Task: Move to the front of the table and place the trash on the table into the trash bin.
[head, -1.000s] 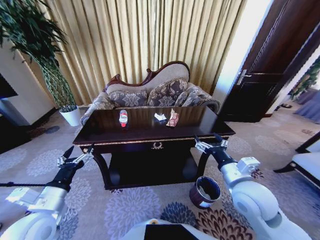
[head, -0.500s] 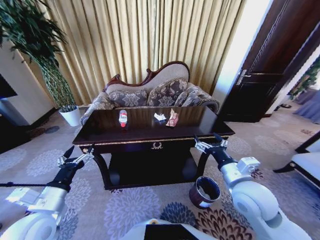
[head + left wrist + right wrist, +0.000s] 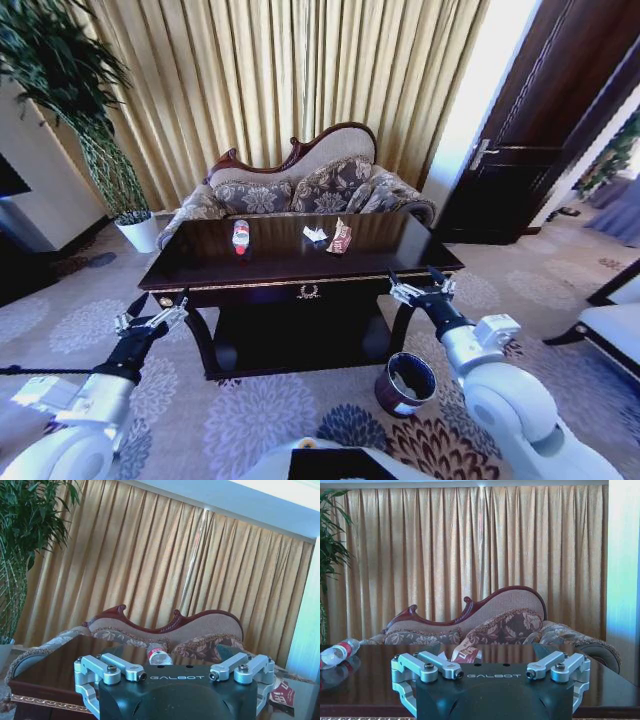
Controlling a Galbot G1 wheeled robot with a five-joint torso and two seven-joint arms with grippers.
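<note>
The dark glossy table with a gold emblem stands ahead of me. On it lie a clear bottle with a red label, crumpled white paper and a reddish snack wrapper. The round brown trash bin sits on the carpet by the table's front right leg. My left gripper hovers open off the table's front left corner. Level with the front right corner, my right gripper is open too, above the bin. The bottle and wrapper appear in the left wrist view, the bottle and wrapper in the right wrist view.
A patterned sofa stands behind the table before gold curtains. A potted plant in a white pot is at the far left. A dark door is at the right, and a chair edge shows at the far right.
The whole head view has shifted slightly: table and bin sit a little further left, so the camera has moved. Both arms hold the same pose.
</note>
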